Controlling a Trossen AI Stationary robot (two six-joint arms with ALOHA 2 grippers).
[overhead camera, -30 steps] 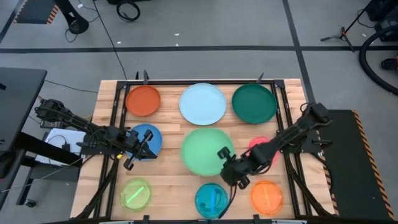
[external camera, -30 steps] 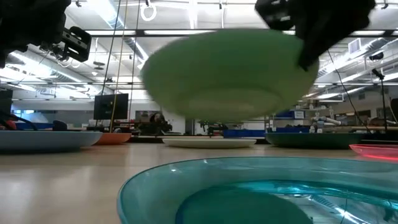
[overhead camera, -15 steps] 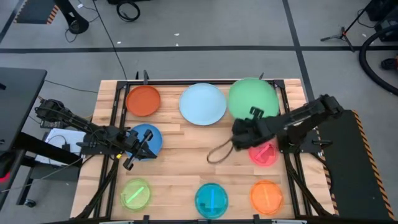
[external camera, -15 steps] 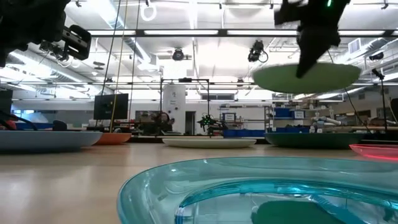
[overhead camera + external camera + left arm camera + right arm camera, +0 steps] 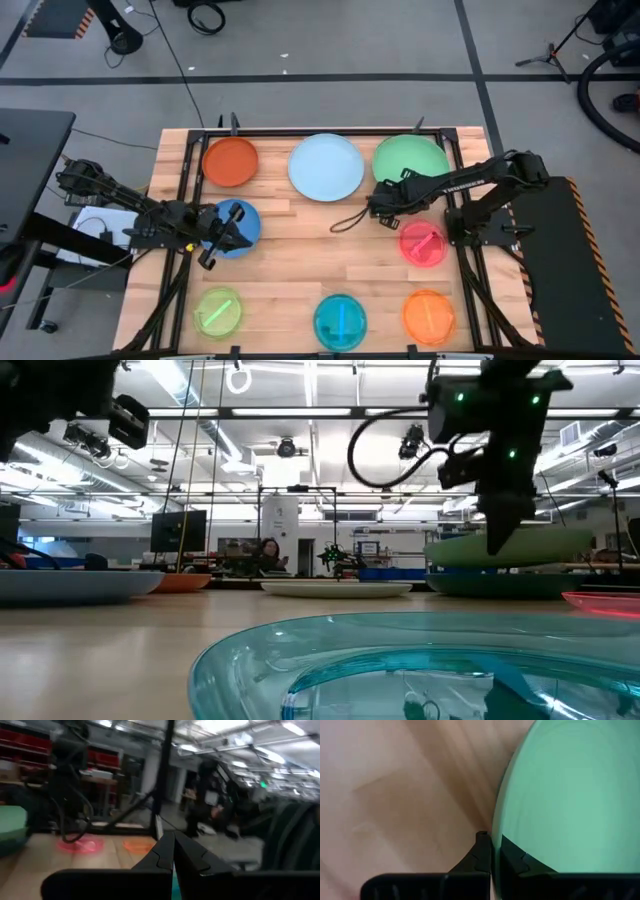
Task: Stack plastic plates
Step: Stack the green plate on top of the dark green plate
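Observation:
The large light green plate (image 5: 412, 158) sits over the dark green plate (image 5: 500, 582) at the table's far right; whether it rests on it I cannot tell. My right gripper (image 5: 384, 200) is shut on the light green plate's near-left rim. My left gripper (image 5: 213, 252) hovers shut over the medium blue plate (image 5: 238, 222) at the left. Flat on the table lie the orange-red (image 5: 231, 161), light blue (image 5: 326, 166), pink-red (image 5: 423, 243), lime (image 5: 218, 311), cyan (image 5: 340, 321) and orange (image 5: 429, 316) plates. My right gripper (image 5: 494, 851) pinches the light green plate's rim (image 5: 499, 827) between its two fingers, one outside the rim and one inside it. The fingers (image 5: 496, 530) come down from above at the plate's near-left side. The plate lies level over the dark green plate.
A black metal frame (image 5: 186, 170) runs along the table's left, far and right edges. A loose cable loop (image 5: 347, 222) hangs from the right arm over the bare wood in the table's middle.
My right gripper carried the light green plate from the table's middle, lifted clear, toward the far right edge, then lowered it over the dark green plate, which it now covers in the high view. The left arm moved slightly, its gripper rising a little.

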